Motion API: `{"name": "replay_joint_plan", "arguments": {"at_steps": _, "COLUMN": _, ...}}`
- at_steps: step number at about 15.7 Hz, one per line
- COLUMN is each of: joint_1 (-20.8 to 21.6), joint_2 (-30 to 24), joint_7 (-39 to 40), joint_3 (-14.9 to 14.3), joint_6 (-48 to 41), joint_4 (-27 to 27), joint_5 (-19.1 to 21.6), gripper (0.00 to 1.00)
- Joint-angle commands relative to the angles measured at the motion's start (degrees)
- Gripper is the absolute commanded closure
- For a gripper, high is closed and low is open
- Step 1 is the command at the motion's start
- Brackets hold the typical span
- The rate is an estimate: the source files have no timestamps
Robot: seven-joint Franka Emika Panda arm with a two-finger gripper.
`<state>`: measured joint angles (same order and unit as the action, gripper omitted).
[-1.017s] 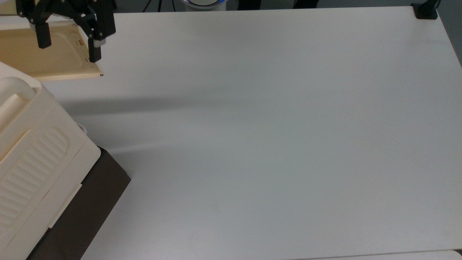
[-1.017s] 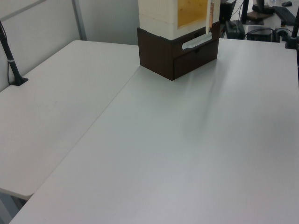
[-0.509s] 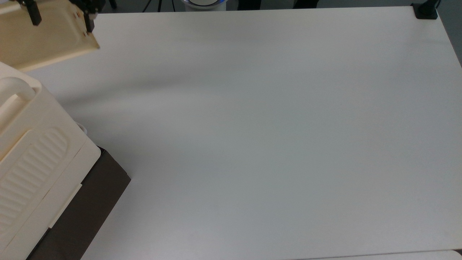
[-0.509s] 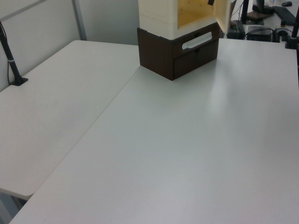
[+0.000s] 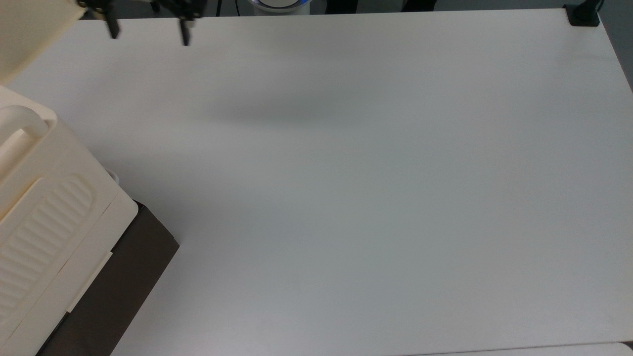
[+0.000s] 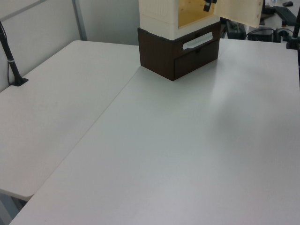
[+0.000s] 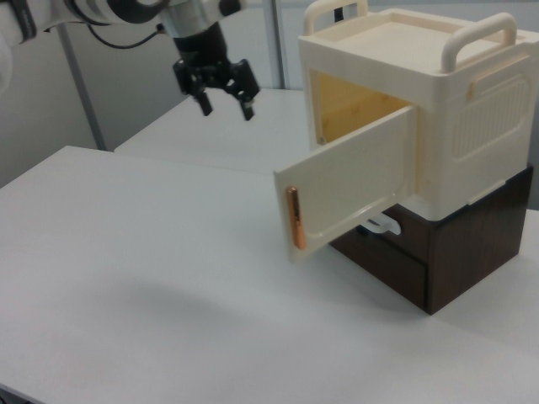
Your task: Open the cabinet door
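The flat cream-tan plastic cabinet door [image 7: 349,183] stands swung wide off the boxy cream plastic cabinet [image 7: 421,109]. Our black two-finger gripper [image 7: 224,94] hangs well apart from that door, fingers spread and empty. We judge the opening done; next we need only retreat.

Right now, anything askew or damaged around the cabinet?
Nothing stands out. The cabinet sits square on its dark brown base, the cabinet door hangs open and intact, and the gripper is clear of it, fingers open.

White rounded arm [image 7: 101,10], black cable, black gripper [image 7: 225,104], two slim black fingers [image 7: 205,104]
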<state>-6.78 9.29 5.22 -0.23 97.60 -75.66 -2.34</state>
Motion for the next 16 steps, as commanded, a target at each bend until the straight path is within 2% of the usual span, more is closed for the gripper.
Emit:
{"name": "replay_joint_plan", "arguments": {"at_steps": 1, "joint_1": 4.1, "joint_2": -2.1, "joint_7": -3.7, "joint_3": -0.5, "joint_6": -5.1, "joint_4": -2.5, "joint_5": 0.1, "gripper": 0.0}}
{"name": "replay_joint_plan", "arguments": {"at_steps": 8, "joint_1": 7.9, "joint_2": -9.1, "joint_7": -5.9, "joint_3": -0.6, "joint_6": -4.9, "joint_4": -14.1, "joint_5": -1.8, "gripper": 0.0}}
{"name": "replay_joint_plan", "arguments": {"at_steps": 16, "joint_1": 7.3, "joint_2": -8.9, "joint_7": -6.0, "joint_3": -0.6, "joint_6": -6.8, "joint_4": -14.6, "joint_5": -1.8, "gripper": 0.0}}
